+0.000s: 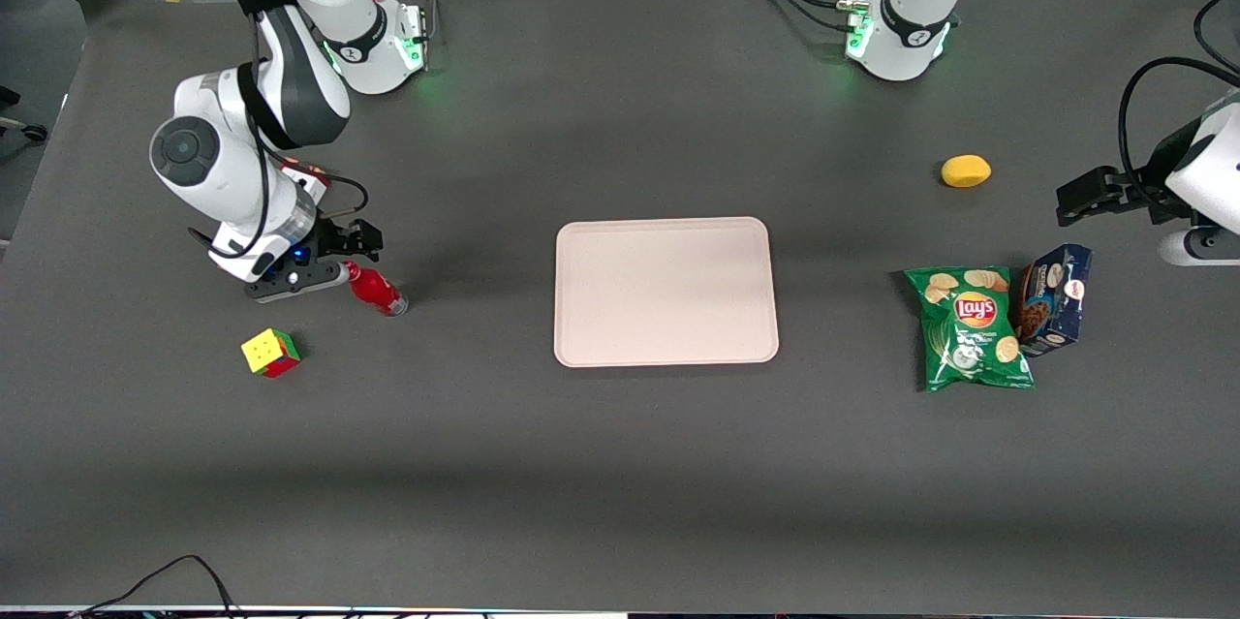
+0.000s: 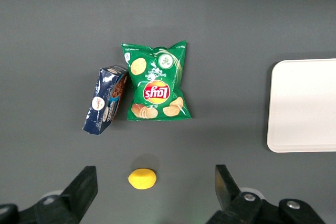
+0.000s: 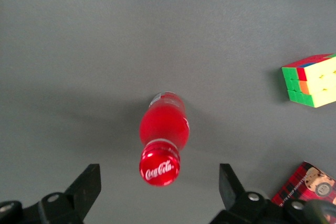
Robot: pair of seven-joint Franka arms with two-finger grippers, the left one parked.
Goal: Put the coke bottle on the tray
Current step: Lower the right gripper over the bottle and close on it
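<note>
1. Hovering spread over the bottle, the claw is gripping nothing.
2. Bottle is standing near the worktop's working-arm edge, apart from the tray.
3. Descending off-centre is risking toppling it.

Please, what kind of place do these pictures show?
Probably a robotics lab: robot arms bolted to a dark grey table, cables and racks along its edge. The gripper, jaws open, hovers above a coke bottle; a tray lies mid-table.

Cube, chips, lemon.
</note>
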